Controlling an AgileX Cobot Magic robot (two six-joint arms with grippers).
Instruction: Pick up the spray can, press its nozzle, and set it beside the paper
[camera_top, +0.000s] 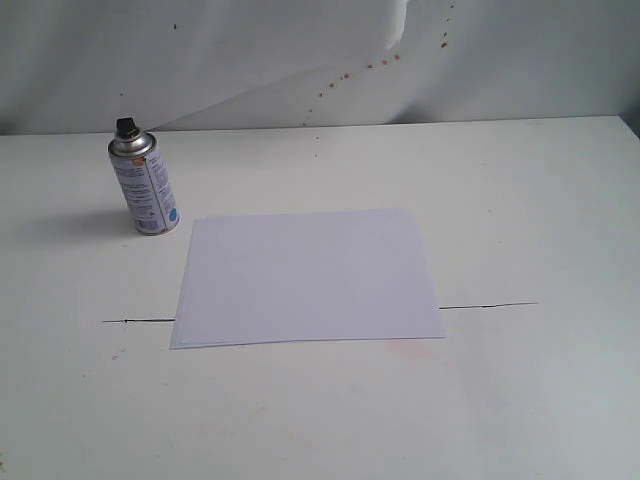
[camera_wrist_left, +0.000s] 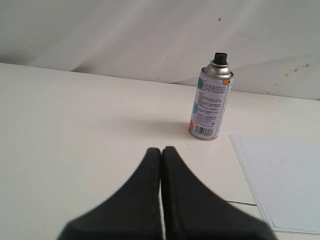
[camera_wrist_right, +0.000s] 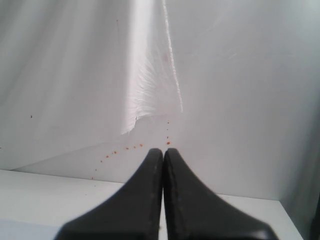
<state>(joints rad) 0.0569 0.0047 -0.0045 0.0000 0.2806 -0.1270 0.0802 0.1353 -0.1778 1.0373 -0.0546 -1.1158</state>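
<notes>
The silver spray can (camera_top: 146, 184) stands upright on the white table, just off the far left corner of the paper (camera_top: 308, 277), not touching it. Its black nozzle (camera_top: 127, 127) caps the domed top. The left wrist view shows the spray can (camera_wrist_left: 210, 103) with its nozzle (camera_wrist_left: 220, 58) ahead of my left gripper (camera_wrist_left: 161, 150), which is shut and empty, well short of the can. A corner of the paper (camera_wrist_left: 284, 180) lies beside it. My right gripper (camera_wrist_right: 163, 152) is shut and empty, facing the back wall. Neither gripper appears in the exterior view.
A white backdrop (camera_top: 300, 60) with small orange specks rises behind the table. A thin dark line (camera_top: 487, 305) runs across the tabletop on both sides of the paper. The table's right edge (camera_top: 632, 125) shows at the far right.
</notes>
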